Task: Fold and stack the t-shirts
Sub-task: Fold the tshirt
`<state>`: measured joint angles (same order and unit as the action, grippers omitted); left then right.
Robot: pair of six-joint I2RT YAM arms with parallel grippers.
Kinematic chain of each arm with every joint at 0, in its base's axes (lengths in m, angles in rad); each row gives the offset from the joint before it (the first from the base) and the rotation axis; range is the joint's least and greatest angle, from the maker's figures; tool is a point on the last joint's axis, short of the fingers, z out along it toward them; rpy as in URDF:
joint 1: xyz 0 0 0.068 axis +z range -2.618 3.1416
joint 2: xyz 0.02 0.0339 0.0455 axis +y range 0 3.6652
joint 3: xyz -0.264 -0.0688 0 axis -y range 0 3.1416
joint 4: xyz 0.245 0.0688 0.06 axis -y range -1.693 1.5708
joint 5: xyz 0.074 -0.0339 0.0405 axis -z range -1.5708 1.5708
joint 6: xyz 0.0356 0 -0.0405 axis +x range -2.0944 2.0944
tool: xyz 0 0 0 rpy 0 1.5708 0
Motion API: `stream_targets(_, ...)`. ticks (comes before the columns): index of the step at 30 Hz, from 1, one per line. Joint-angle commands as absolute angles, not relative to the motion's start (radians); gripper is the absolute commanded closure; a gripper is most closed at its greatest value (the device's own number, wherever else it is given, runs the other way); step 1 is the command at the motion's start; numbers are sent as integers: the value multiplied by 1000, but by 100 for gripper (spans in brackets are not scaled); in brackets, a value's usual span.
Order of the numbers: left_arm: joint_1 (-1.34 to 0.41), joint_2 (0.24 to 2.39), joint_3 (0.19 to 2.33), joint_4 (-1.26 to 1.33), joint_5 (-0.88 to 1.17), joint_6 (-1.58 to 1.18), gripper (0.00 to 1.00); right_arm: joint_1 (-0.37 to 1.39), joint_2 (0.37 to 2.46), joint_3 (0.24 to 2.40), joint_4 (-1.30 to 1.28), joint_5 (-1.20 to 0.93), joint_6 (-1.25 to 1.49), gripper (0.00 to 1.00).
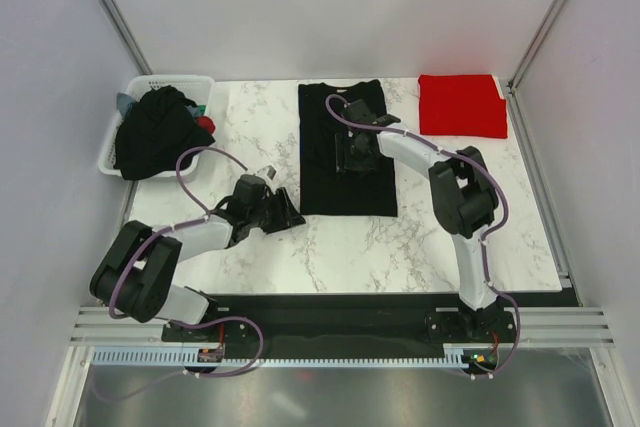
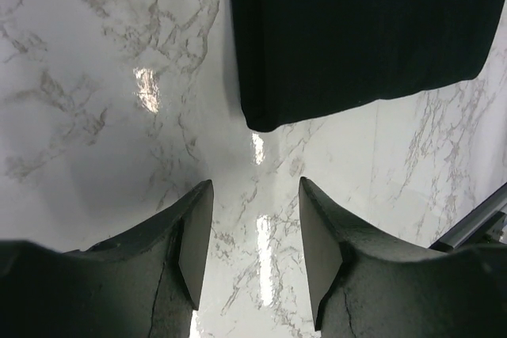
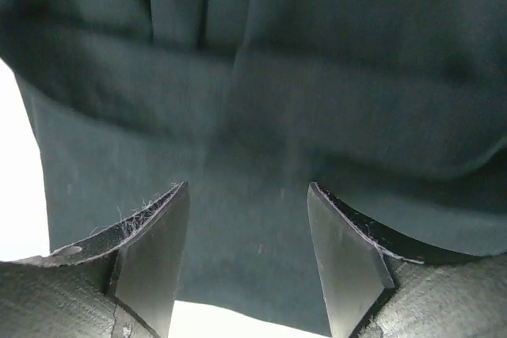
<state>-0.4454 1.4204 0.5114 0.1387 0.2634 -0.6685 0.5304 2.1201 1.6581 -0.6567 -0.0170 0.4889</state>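
Just ahead of the left tool [image 2: 255, 186], whose jaws stand apart over the table [image 2: 95, 77], lies a corner of the black t-shirt [image 2: 356, 29], so it should, I think, pinch there low, while the right tool [image 3: 248, 189], also apart, hovers close above the same cloth.

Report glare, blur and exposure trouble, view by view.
Top external: even, soft light, sharp, though the black t-shirt shows little fold detail. Left wrist: lamp glare streaks on the marble table. Right wrist: the cloth looks hazy and soft, the table beside it blown out white.
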Motion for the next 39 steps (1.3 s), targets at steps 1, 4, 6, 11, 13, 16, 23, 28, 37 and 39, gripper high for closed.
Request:
stream_targets(1,-446,1436,495,256,247,-681,46,531,2180,1778,-706,72,446,32)
stream_targets(4,-446,1471,509,255,256,-680,46,529,2236,1850,-736,113,423,31)
stream_targets(6,-446,1482,518,255,261,-678,46,522,2279,1906,-756,120,413,31)
stream_targets(11,-446,1482,514,264,261,-681,47,497,2367,2046,-801,153,394,30)
stream_targets(13,-446,1482,511,270,264,-683,47,489,2393,2153,-810,167,373,30)
stream_targets(16,-448,1482,505,278,264,-686,47,466,2448,2342,-839,205,342,30)
stream_targets(23,-446,1485,499,293,264,-692,47,532,2168,2139,-678,271,284,28)
stream_targets(28,-446,1493,503,299,267,-690,48,572,2065,1853,-643,243,328,28)
stream_targets(37,-446,1493,500,301,267,-690,48,578,2115,1732,-592,98,379,34)
stream_targets(39,-446,1494,500,302,267,-690,48,578,2147,1758,-598,110,374,34)
